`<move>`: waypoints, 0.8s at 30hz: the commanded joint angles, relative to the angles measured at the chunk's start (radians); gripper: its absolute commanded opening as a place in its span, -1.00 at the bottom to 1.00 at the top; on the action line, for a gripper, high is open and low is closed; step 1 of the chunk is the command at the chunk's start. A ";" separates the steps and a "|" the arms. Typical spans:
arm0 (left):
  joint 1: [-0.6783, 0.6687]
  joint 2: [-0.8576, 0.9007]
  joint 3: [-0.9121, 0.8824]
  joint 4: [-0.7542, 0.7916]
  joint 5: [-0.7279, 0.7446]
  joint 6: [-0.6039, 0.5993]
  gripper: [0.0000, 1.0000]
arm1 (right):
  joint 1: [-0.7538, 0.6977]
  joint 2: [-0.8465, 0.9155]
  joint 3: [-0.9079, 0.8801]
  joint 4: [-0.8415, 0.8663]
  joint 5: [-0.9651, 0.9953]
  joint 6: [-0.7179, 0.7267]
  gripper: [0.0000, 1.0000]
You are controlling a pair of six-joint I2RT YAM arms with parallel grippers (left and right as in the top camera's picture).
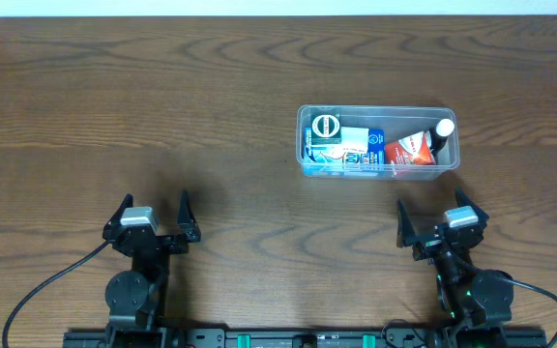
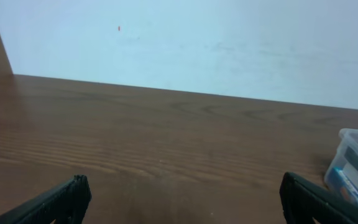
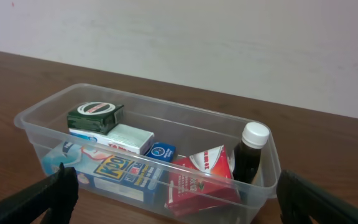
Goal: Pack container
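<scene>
Both arms are sitting folded at the bottom edge of the overhead frame. This is likely a rest pose, since no loose item is showing on the table [image 1: 162, 97]. The left pincer [image 1: 154, 201], lower left, is standing with its fingers spread wide and nothing between them. The right pincer [image 1: 433, 205], lower right, is likewise gaping and carrying nothing.

The container [image 1: 375, 108] is lying right of centre in the upper half of the overhead frame, its long side running left to right. It is sitting straight above the right pincer in the frame, near it but not touching. It is well apart from the left pincer, up and to the right of it. In the right wrist view it is filling the middle, square ahead of the spread fingers.

Inside, things are lying packed close:
- a green box [image 3: 95, 115] against a white box [image 3: 126, 137] at the left end
- a blue box [image 3: 117, 175] at the front
- a red box [image 3: 204, 180] right of middle
- a dark bottle [image 3: 250, 155] standing upright in the right end, probably wedged there so it is not tipping

Judging by this, the packing is looking finished or nearly so.
</scene>
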 commanded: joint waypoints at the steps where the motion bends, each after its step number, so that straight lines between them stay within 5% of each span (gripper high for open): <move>1: 0.026 -0.010 -0.031 0.003 0.027 0.017 0.96 | -0.004 -0.007 -0.004 -0.001 0.006 -0.016 0.99; 24: 0.059 -0.007 -0.045 -0.042 0.098 0.018 0.96 | -0.004 -0.007 -0.004 -0.001 0.006 -0.016 0.99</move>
